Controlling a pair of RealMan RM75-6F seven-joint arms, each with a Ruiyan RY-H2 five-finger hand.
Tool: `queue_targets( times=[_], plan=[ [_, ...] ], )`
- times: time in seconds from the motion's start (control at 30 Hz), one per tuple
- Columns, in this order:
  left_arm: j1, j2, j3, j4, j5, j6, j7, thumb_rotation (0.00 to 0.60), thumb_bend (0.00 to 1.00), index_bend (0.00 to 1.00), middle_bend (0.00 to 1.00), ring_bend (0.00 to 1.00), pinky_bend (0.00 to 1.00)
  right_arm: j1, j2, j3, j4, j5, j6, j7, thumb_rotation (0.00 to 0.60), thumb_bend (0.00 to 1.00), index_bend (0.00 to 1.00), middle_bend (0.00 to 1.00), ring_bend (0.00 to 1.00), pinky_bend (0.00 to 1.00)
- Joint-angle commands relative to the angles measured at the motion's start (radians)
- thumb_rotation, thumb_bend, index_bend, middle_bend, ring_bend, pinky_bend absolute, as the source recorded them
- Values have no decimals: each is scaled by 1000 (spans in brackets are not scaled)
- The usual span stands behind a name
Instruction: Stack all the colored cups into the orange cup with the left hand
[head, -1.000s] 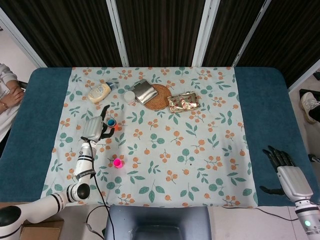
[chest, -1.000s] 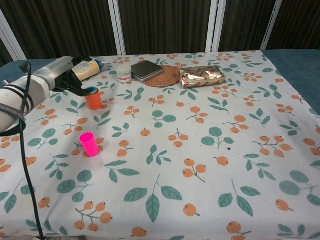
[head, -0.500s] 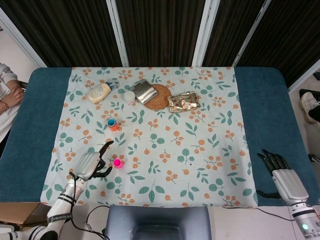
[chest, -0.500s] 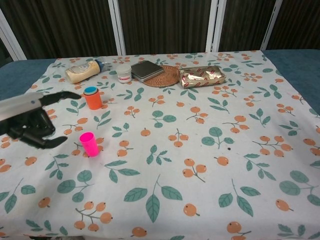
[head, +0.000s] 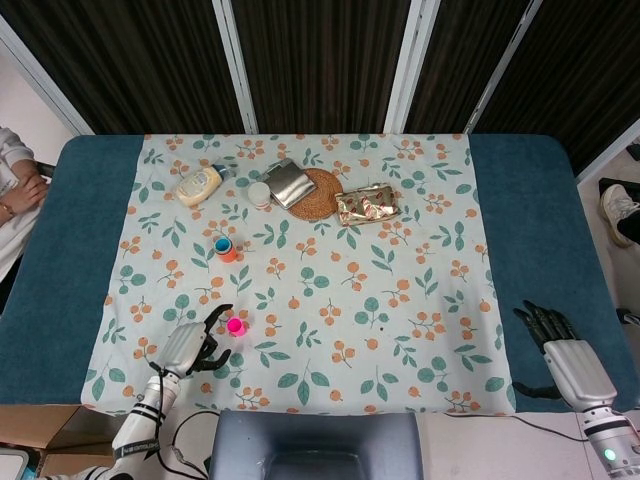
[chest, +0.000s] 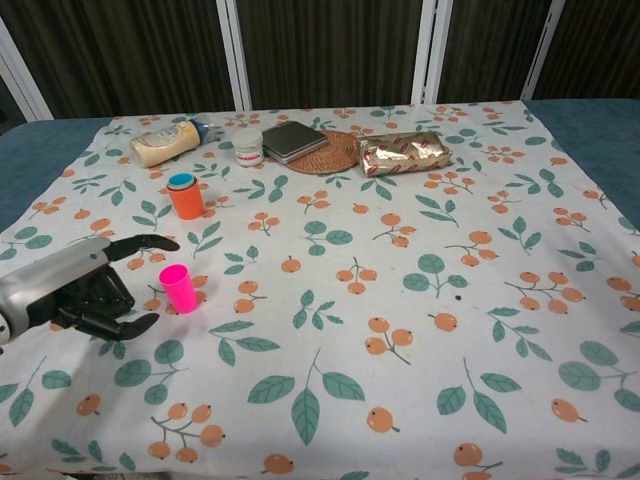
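Upright pink cup (chest: 180, 288) (mouth up), unheld

Pink cup (chest: 180, 288), orange cup (chest: 185, 197), perhaps blue-lined

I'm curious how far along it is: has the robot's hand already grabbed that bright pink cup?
No, the left hand hovers open beside the pink cup, with a visible gap between its fingers and the cup.

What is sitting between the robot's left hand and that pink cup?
Nothing: in the chest view only bare tablecloth separates the left hand from the pink cup, a narrow gap.
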Motion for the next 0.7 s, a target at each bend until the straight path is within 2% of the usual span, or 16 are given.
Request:
queue_targets(
  times=[0.03,0.23,0.43,0.57,0.7],
  plan=[
    [-3,-31,-22,34,-7,-14,-31,600,372,194,1000,1000,1000,0,-1,2,0,5,-1,-3,600,189,0,0,0,0],
    [-12,-52,-40,54,-14,-33,-38,600,372,229,1000,1000,1000,2,-4,4,-1,12,-6,-11,600,189,0,0,0,0],
    [-20,-71,-54,70,-24,-42,-26,600,372,308,1000,1000,1000,1,-3,4,-2,12,-2,-9,600,189,0,0,0,0],
    [-22,-82,-69,84,-33,-39,-21,600,372,408,1000,1000,1000,1,-1,5,-1,11,0,-5,600,189,0,0,0,0],
    [-24,-87,-76,94,-37,-41,-18,600,372,437,1000,1000,1000,0,0,5,0,10,2,-3,600,189,0,0,0,0]
  ],
)
